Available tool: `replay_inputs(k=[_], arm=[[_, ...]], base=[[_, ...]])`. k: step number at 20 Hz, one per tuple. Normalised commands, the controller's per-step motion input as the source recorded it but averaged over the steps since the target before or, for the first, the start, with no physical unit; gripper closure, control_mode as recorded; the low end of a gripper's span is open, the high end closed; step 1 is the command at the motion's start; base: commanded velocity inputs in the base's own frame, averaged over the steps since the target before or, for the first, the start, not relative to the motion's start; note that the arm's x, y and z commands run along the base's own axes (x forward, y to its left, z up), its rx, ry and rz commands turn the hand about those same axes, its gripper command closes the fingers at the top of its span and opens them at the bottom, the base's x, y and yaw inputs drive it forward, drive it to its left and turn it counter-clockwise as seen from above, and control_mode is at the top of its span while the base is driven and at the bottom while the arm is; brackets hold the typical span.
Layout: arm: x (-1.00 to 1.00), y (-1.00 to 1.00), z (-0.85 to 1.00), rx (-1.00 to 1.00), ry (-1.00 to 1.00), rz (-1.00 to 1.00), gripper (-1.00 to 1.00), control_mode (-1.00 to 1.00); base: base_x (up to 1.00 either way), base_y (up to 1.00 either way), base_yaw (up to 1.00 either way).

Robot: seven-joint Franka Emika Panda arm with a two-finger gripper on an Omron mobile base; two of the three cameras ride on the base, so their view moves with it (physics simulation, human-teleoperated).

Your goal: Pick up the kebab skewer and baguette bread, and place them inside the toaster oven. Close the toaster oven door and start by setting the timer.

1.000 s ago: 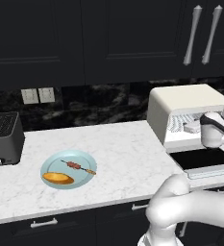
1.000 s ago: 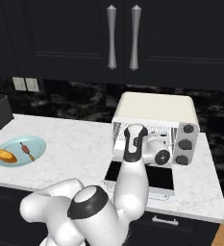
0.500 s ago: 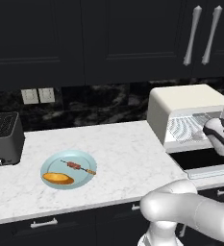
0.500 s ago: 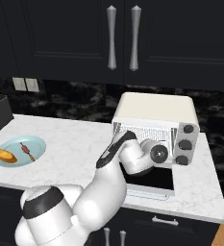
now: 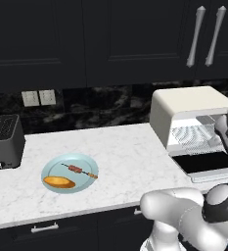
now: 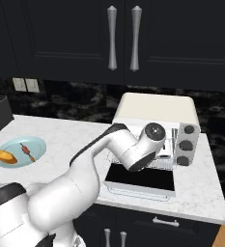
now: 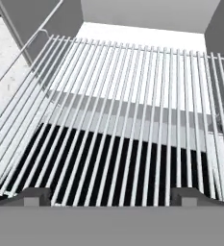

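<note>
Claw (image 7: 111, 196) first: we hold our two dark finger tips (image 7: 32, 196) spread wide with nothing between them, released, directly over the front edge of the silvery wire rack (image 7: 132, 110) that slides out of the boxy cream-white toaster oven (image 6: 155, 116). Beyond the claw, the rack's thin parallel bars run into the oven's pale cavity; below the claw, through the bars, we see the dark glass of the toaster oven door (image 6: 140, 177), which lies folded down flat in front of the oven with its cream frame around it. In the right base view our white wrist hides the claw itself, right at the oven mouth and above the lowered door. Just beside the claw on one side, three grey round knobs (image 6: 185, 144) stand in a column on the oven's front panel.

Well apart from the claw, across the white marbled table (image 5: 120, 152), sits a round light-blue plate (image 5: 69, 172). On it lie the small golden orange-brown oval baguette bread (image 5: 59, 182) and the thin kebab skewer (image 5: 79, 170) with reddish-brown chunks at its middle, side by side and close together; whether they touch, we cannot tell. Farther still from the claw, past the plate, a dark grey slot toaster (image 5: 4, 141) stands on the table by the black marbled wall. Above the claw hang dark cabinets with long pale bar handles (image 6: 123, 37).
</note>
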Motion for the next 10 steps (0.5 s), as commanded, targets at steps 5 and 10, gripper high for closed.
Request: replay_inputs(k=[5,10], arm=[[-0.92,0.38,1.00,0.00,0.18,0.00,-1.00,-1.00],[-0.66,1.00,0.30,-0.02,0.08,0.00,-1.00,-1.00]], base=[[0.00,0.00,0.00],[0.00,0.00,0.00]])
